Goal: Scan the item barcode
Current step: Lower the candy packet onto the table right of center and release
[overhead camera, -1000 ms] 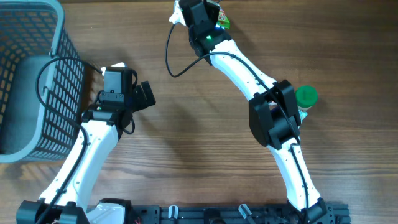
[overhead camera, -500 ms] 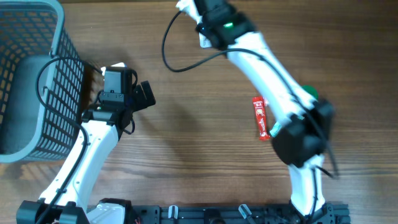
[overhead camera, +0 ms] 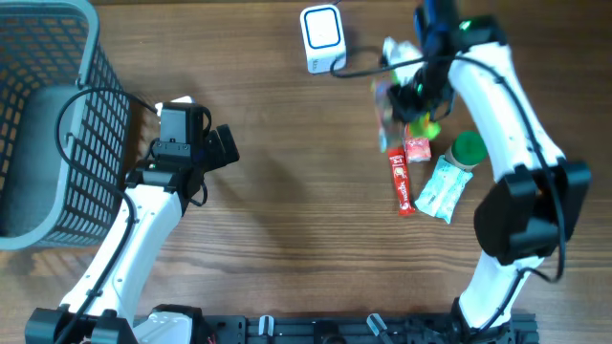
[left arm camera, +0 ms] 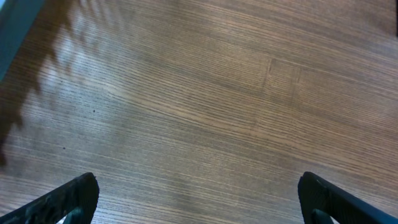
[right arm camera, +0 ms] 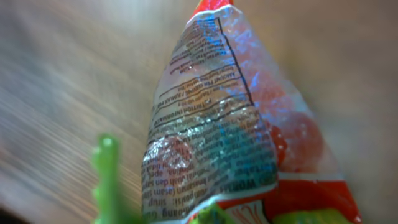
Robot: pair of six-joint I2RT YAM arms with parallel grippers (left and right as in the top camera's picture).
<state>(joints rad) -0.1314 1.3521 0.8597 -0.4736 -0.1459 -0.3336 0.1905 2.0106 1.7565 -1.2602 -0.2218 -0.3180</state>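
Your right gripper [overhead camera: 409, 94] is closed down tight, pinching a candy bag [right arm camera: 217, 124]; that's your item. On the right wrist camera the bag fills the frame: clear film, round red sweets inside, red edging, and a block of small dark print facing the lens, too blurred to read. A bright green shape sits out of focus at the lower left of that view, and you can't tell what it is.

From overhead the bag is a pale smear at the gripper's left side, over the far right part of the table [overhead camera: 287, 191]. The scanner [overhead camera: 322, 38], a white box with a blue-rimmed face, sits at the far edge, left of the bag and apart from it. A dark cable [overhead camera: 359, 67] from your right arm loops past its corner.

Just on the near side of that gripper, goods lie in a cluster on the wood. There's a small red packet [overhead camera: 417, 150], and a long red bar [overhead camera: 401, 182] just nearer you. A pale green pouch [overhead camera: 442, 189] lies beside the bar, and a green-capped bottle [overhead camera: 469, 148] stands close against the arm's white link.

Now your left gripper [left arm camera: 202, 199]: jaws spread wide. Its two dark fingers [left arm camera: 78, 198] sit in the bottom corners of the wrist view, with only wood grain between them. From overhead, that arm's wrist is just beside the wall of the grey mesh basket [overhead camera: 38, 48] at the left edge, well apart from the bag and the scanner.
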